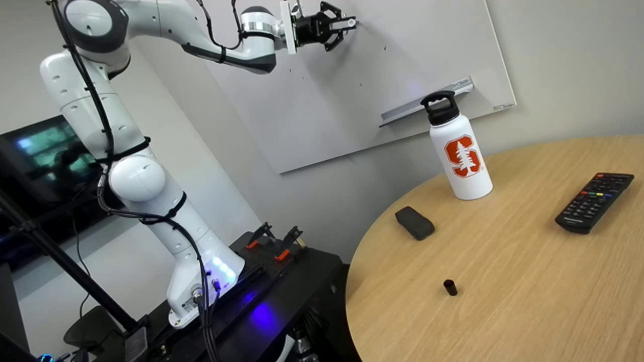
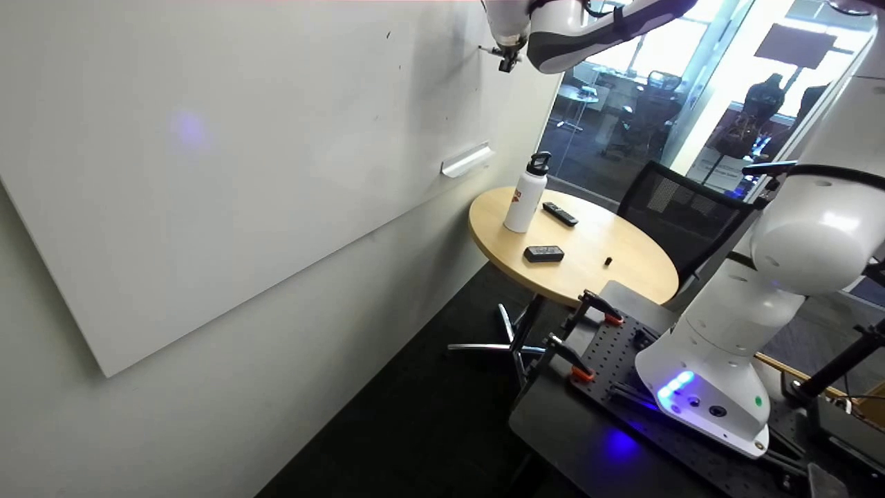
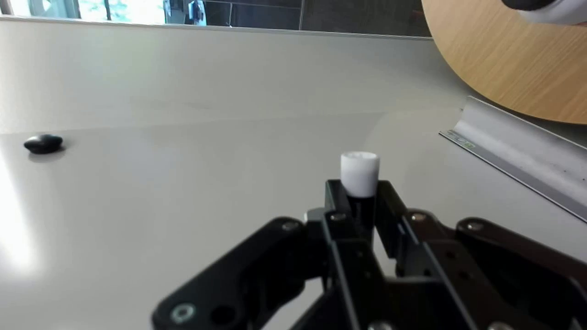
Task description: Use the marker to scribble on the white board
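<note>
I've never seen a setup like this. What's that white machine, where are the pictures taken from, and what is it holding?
The white machine is a jointed robot arm. At its end is a black tool that pinches things; it is closed on a slim marker, held close to the white board. I can't tell whether the marker touches it. Two pictures come from cameras standing apart from the arm; the close-up comes from a camera on its wrist. On the round wooden table are a white bottle, a black remote control, a small black block and a tiny black cylinder.
</note>
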